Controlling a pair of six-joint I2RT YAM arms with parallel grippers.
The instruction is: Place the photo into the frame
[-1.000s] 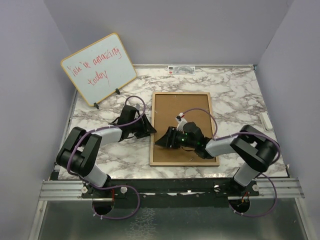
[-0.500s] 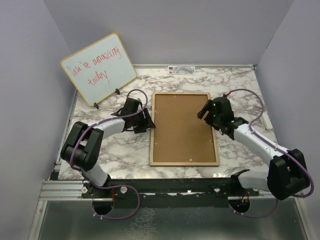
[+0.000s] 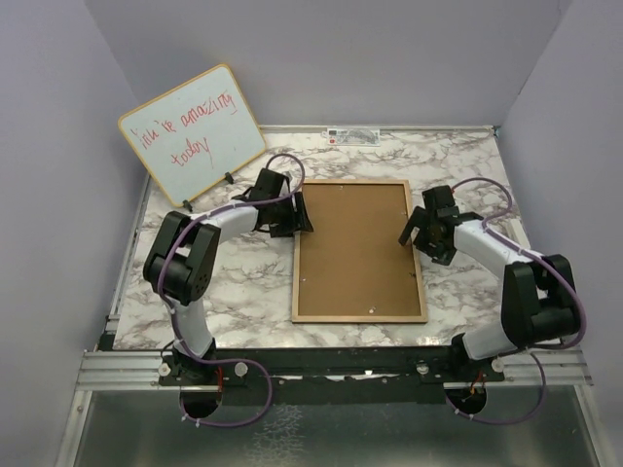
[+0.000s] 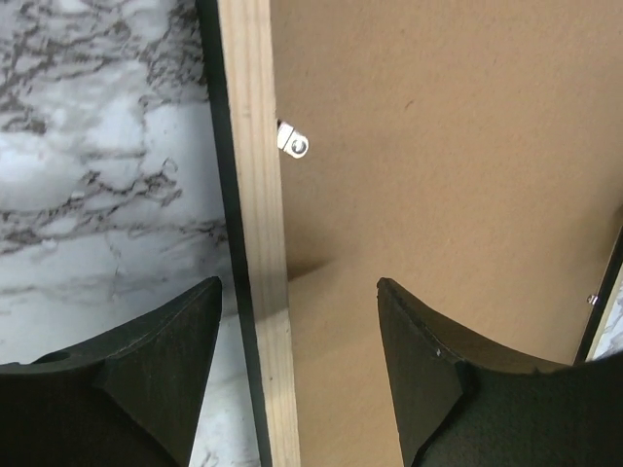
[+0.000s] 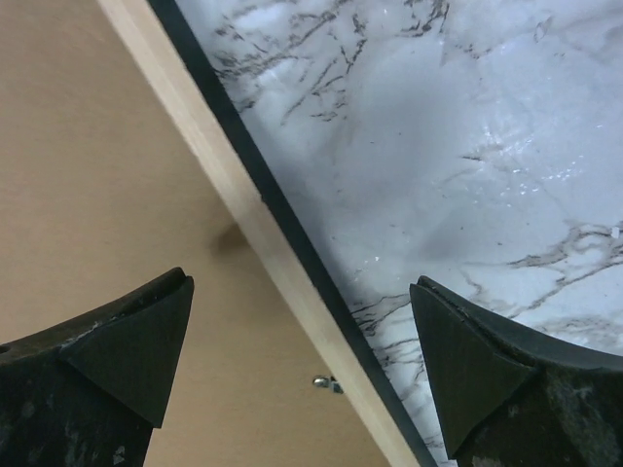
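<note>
As the frame [image 3: 360, 317] lies wood face up on the marble table [image 3: 234, 292], left gripper [image 4: 297, 292]: jaws spread, astride the left rail, nothing held.
Right gripper [image 5: 302, 282]: jaws wide, astride the right rail, empty.
Photo: not seen; possibly hidden under the brown board [image 3: 355, 253].
Risk: if one rail is pinched first, the frame could be skewed; an unfastened board could be dropped.

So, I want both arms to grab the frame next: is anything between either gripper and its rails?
Nothing visible. The left gripper hangs open astride the left rail of the frame, and the right gripper is open astride the right rail. Only the marble table and the brown board flank them.
</note>
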